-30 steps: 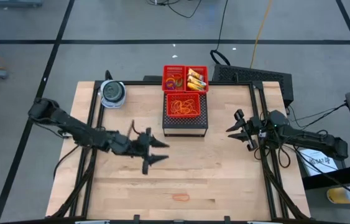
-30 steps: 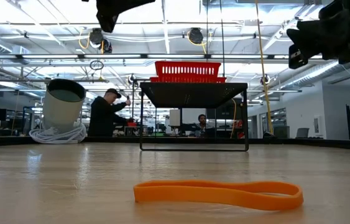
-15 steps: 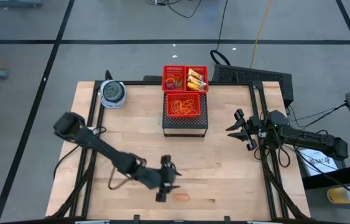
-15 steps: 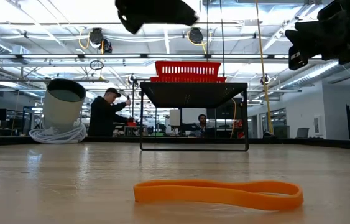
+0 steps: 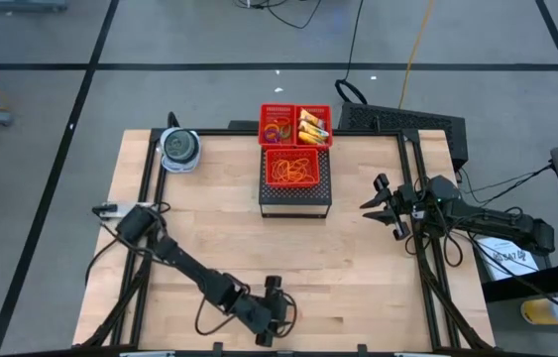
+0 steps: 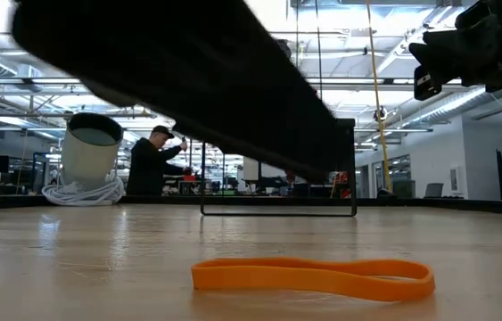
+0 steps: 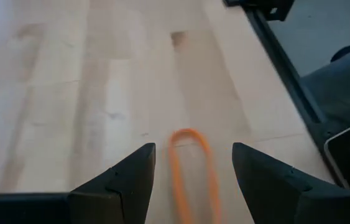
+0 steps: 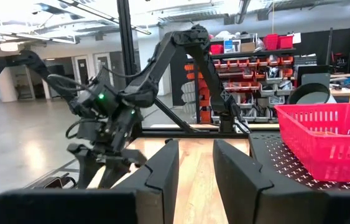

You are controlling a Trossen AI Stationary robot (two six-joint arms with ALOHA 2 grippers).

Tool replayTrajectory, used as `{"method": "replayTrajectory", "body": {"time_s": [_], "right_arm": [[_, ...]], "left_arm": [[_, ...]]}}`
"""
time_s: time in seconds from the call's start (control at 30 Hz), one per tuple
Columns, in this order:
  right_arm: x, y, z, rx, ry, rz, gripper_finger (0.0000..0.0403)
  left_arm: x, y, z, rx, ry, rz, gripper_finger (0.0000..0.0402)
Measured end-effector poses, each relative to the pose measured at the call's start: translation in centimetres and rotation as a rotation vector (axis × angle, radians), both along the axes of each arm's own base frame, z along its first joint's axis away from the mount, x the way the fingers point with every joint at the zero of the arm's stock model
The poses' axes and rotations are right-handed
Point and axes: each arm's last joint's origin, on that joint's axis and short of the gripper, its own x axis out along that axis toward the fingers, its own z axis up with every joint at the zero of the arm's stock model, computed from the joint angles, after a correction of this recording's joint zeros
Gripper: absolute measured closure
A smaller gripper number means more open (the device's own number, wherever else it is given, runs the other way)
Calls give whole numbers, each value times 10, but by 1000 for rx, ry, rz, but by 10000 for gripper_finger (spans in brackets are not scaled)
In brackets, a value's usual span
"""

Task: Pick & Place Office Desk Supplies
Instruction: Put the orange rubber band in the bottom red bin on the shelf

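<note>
An orange rubber band (image 6: 313, 276) lies flat on the wooden table near its near edge; in the left wrist view the rubber band (image 7: 192, 171) runs between my fingers. My left gripper (image 7: 193, 150) is open and hovers low over it, one finger on either side; in the high view the left gripper (image 5: 279, 311) hides the band. In the low view the left arm (image 6: 188, 80) is a dark mass above the band. My right gripper (image 5: 371, 195) is open and waits above the table's right side. Rings, yellow packets and bands lie in the red baskets (image 5: 296, 127).
The red mesh baskets sit on a black stand (image 5: 295, 193) at the table's far middle. A round white container (image 5: 179, 149) stands at the far left corner. Bare wood (image 5: 358, 288) lies around the band. People show in the room behind the table (image 6: 148, 165).
My left arm has swung from the table's middle left toward the near edge and come down over the rubber band, its fingers now on either side of it. The band has stayed where it was.
</note>
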Motion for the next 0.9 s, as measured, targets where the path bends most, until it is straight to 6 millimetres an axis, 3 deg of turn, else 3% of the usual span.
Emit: {"method": "replayTrajectory", "body": {"time_s": [0.23,0.63,0.73,0.9], "right_arm": [[0,0,0,0,1,0,314],[0,0,-2,6,17,0,314],[0,0,-2,6,17,0,314],[0,0,-2,6,17,0,314]], "left_arm": [[1,-18,-17,3,11,-23,179],[-2,-17,-43,45,99,34,186],[-2,-17,-44,62,107,17,220],[0,-12,-45,72,122,28,313]]}}
